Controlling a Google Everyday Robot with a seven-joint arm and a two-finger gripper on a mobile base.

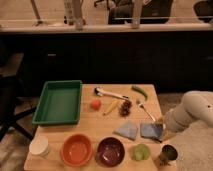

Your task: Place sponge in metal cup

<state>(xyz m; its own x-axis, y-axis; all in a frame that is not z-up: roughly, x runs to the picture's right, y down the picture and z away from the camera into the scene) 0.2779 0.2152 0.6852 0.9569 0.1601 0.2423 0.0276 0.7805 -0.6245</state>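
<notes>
Gripper (163, 128) low over the table's (100, 125) right edge, fingers closed tight, at the 3 o'clock end of the blue-grey sponge (150, 131), which sits at 11 o'clock from the metal cup (169, 154), near it, with the pale blue cloth (127, 131) just beside at 9 o'clock.

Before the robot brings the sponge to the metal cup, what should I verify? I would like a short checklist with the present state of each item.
1. Position: end effector shut, at the right edge of the sponge: ok.
2. Sponge really gripped: cannot tell.
3. Metal cup upright, near the front right corner of the table: ok.
4. Metal cup empty inside: cannot tell, it is dark.
5. Green cup left of the metal cup, apart from it: ok.
6. Folded cloth free of the sponge: ok.
</notes>
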